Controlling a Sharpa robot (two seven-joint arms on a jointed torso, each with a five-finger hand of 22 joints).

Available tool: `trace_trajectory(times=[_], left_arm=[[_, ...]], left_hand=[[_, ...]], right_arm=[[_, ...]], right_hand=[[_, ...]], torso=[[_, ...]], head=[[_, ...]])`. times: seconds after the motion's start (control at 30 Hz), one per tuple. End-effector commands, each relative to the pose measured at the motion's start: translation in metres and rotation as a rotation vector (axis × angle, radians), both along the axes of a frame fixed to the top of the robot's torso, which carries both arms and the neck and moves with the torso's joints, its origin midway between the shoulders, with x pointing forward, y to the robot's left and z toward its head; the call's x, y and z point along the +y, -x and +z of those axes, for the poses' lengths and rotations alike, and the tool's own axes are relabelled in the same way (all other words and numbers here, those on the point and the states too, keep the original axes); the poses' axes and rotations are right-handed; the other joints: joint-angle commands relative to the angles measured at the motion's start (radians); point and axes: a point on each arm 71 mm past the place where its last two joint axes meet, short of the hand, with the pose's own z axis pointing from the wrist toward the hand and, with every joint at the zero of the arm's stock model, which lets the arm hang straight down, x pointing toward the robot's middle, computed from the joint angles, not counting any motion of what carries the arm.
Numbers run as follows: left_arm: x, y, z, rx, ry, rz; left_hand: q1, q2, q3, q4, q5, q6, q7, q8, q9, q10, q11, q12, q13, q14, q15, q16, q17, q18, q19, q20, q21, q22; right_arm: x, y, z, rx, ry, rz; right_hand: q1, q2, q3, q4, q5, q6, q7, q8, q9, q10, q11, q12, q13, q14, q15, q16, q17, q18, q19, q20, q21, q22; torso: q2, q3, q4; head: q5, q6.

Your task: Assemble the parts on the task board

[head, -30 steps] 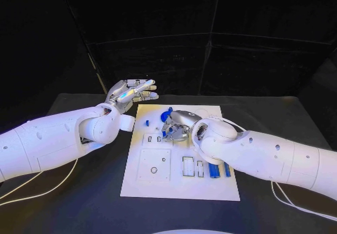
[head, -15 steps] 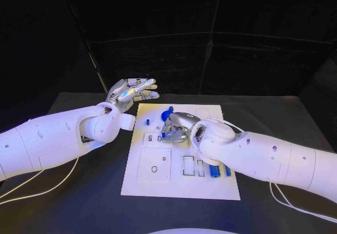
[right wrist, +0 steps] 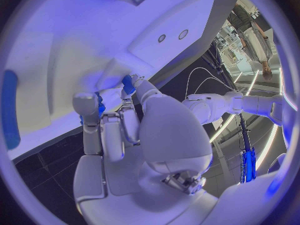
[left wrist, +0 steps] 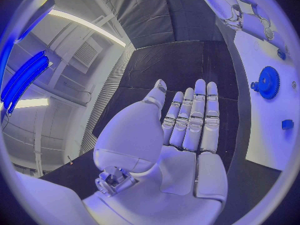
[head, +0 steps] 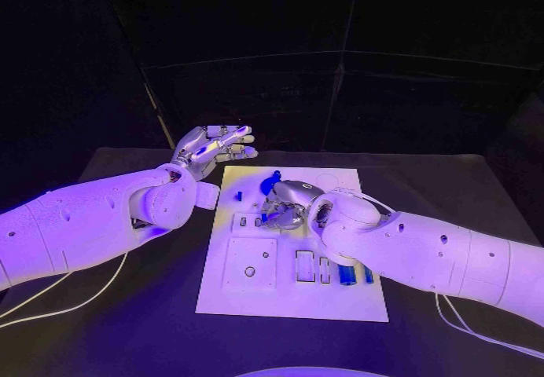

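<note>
Your right hand (head: 284, 206) pinches a small blue part (right wrist: 128, 84) over the middle of the white board (head: 255, 294); seat it in its slot next. Your left hand (head: 212, 148), fingers apart and holding nothing, hovers off the board's far left corner.

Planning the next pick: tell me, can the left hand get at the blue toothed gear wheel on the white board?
Probably yes: left hand is open, beside the board; nothing lies between it and the gear.

black table (head: 136, 330) | black curtain backdrop (head: 340, 86) | ceiling light strips (left wrist: 87, 27)
</note>
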Motion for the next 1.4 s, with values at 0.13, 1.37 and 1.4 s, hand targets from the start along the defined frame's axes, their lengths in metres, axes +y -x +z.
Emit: trace_trajectory(times=[0.13,1.37,1.4], left_arm=[[-0.0007,-0.0001,0.0015,-0.006,0.007,-0.012],[0.0005,-0.0002,0.0013,-0.005,0.006,-0.010],[0.0004,-0.0001,0.0013,-0.005,0.006,-0.011]], left_hand=[[0.006,0.008,0.001,-0.007,0.004,0.005,0.001,-0.005,-0.001,0.007,0.000,-0.006,-0.001,0.002,0.002,-0.005,0.001,0.006,0.007,0.001,-0.006,-0.001],[0.003,0.008,0.002,-0.008,0.004,0.007,0.001,-0.006,-0.002,0.009,-0.001,-0.009,-0.001,0.003,0.002,-0.007,0.002,0.006,0.010,0.001,-0.008,-0.002],[0.003,0.008,0.002,-0.008,0.004,0.007,0.001,-0.006,-0.002,0.009,-0.001,-0.009,-0.001,0.003,0.002,-0.007,0.002,0.006,0.010,0.001,-0.008,-0.002]], right_arm=[[-0.0026,0.0007,-0.0065,0.023,0.056,0.009],[-0.0022,0.0007,-0.0052,0.003,0.053,-0.009],[-0.0023,0.0006,-0.0051,0.003,0.053,-0.009]], right_hand=[[-0.012,-0.005,0.005,0.001,0.003,0.001,0.005,0.004,-0.002,-0.006,0.000,-0.005,-0.002,0.078,-0.006,0.003,0.115,-0.018,-0.002,-0.005,-0.002,-0.003],[-0.066,-0.062,-0.017,0.015,0.000,-0.071,0.030,-0.036,-0.006,-0.048,0.023,-0.047,-0.053,0.076,0.013,-0.002,0.106,-0.015,-0.011,0.011,-0.017,-0.025],[-0.067,-0.063,-0.018,0.015,0.000,-0.072,0.030,-0.037,-0.006,-0.048,0.023,-0.048,-0.054,0.076,0.013,-0.002,0.106,-0.015,-0.011,0.011,-0.018,-0.025]], torso=[[0.000,0.0003,-0.0015],[0.000,0.0001,-0.0003],[0.000,0.0001,-0.0001]], head=[[0.000,-0.002],[-0.004,-0.005],[-0.004,-0.005]])
